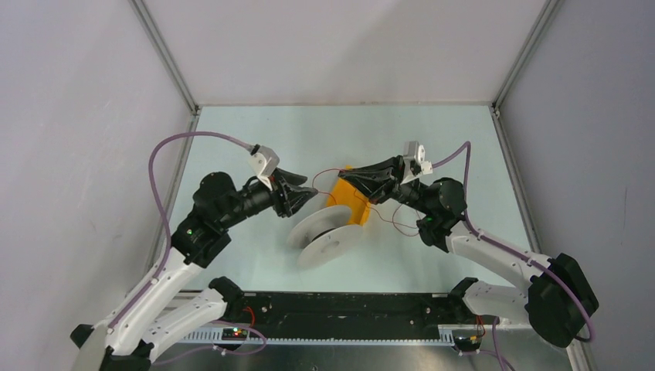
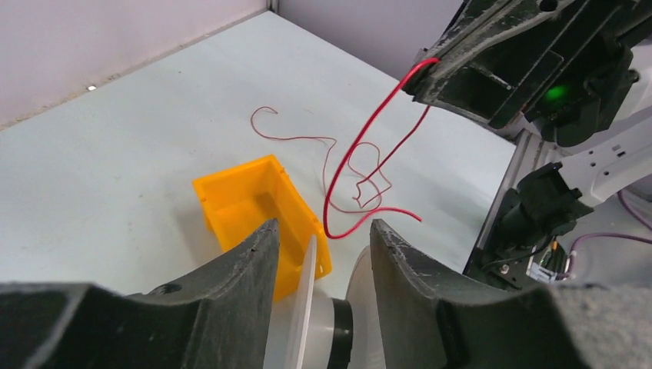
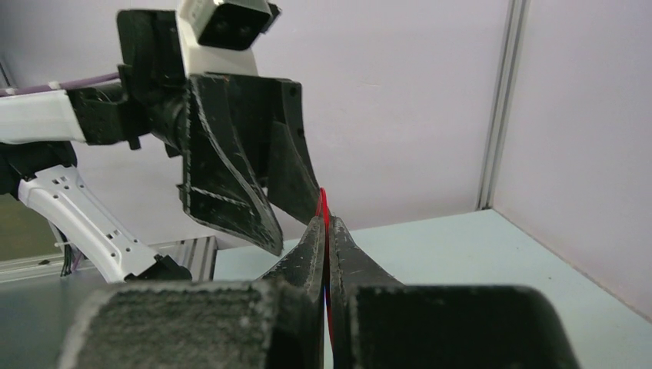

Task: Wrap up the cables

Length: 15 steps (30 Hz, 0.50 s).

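Note:
The thin red cable hangs from my right gripper, which is shut on it. It droops in a loop over the table just beyond my left fingertips, and the rest lies in loose curls on the table. My left gripper is open and holds nothing. It hovers over the white spool, and a spool flange shows between its fingers. In the top view the two grippers nearly meet tip to tip above the spool, with the cable arching between them.
An orange bin lies open on the table behind the spool, and it also shows in the left wrist view. Loose cable curls lie under the right arm. Walls with metal frame posts enclose the table.

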Available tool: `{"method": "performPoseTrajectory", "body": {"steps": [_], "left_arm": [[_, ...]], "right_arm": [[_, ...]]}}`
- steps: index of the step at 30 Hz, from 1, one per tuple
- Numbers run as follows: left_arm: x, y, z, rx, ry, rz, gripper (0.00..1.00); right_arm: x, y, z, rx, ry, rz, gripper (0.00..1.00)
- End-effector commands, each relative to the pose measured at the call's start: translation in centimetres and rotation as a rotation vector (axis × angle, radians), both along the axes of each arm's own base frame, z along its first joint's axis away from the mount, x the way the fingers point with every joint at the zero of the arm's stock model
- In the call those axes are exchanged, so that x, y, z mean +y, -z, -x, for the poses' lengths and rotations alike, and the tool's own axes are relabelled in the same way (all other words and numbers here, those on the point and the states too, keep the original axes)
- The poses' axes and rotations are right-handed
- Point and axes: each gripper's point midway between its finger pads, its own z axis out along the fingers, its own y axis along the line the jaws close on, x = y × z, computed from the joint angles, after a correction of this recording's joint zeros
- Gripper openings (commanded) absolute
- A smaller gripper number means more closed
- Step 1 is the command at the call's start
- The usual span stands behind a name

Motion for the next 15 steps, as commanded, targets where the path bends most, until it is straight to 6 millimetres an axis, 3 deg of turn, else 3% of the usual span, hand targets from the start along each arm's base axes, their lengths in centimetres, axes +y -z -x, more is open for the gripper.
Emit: {"method": "performPoseTrajectory", "body": {"steps": [1, 10, 12, 15], "left_arm": [[-1.0, -1.1, -0.1, -0.029, 0.045, 0.077, 0.51], [-1.9, -1.8, 0.4, -0.031, 0.094, 0.175, 0.46], [-2.0, -1.9, 0.7, -0.033, 0.113, 0.192, 0.37], [-2.0, -1.7, 1.0, -0.032, 0.126, 0.195, 0.06]], "right_arm": [[-0.3, -1.8, 0.9, -0.037, -0.013, -0.063, 0.0], [-0.3, -2.3, 1.4, -0.041, -0.015, -0.081, 0.0], [-0.2, -2.2, 1.3, -0.035, -0.016, -0.075, 0.0], [-0.5, -1.5, 1.1, -0.017, -0.001, -0.066, 0.0]]}}
